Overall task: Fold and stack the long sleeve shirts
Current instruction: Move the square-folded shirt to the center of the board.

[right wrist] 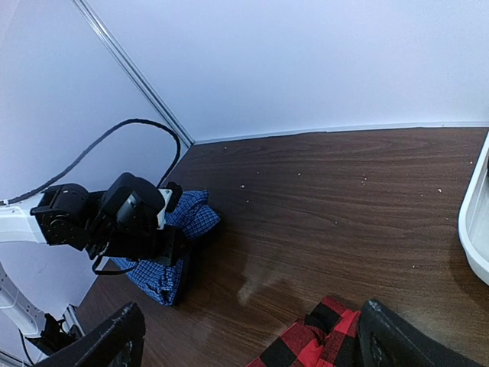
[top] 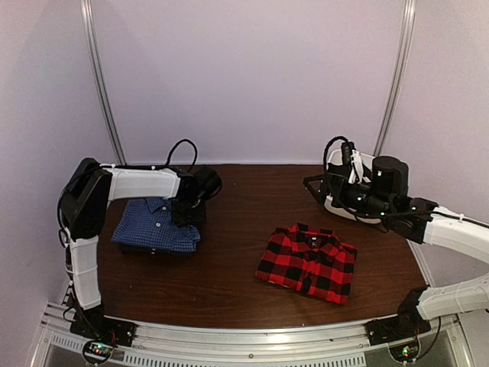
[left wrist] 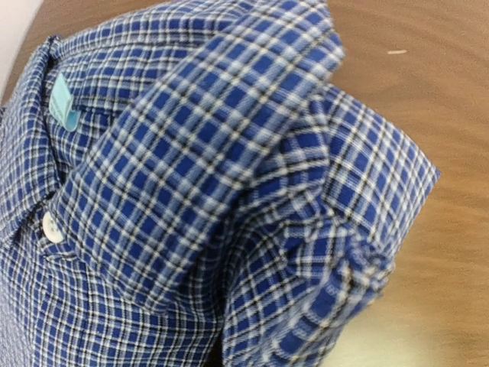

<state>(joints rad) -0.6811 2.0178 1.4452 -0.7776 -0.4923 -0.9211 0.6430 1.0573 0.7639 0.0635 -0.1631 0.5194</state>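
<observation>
Top external: both look folded, so you're likely stacking. Your left gripper sits at the blue shirt's far corner, grip unclear; right gripper apart. Next, move it toward the middle of the table.

Table: dark brown wood.
Left: folded blue check shirt.
Right of middle: folded red-and-black plaid shirt.
Far right: white tub.

Folded blue fine-check shirt, collar uppermost, at the left of the surface; folded red-and-black plaid shirt flat right of centre, well apart, unstacked.
</observation>
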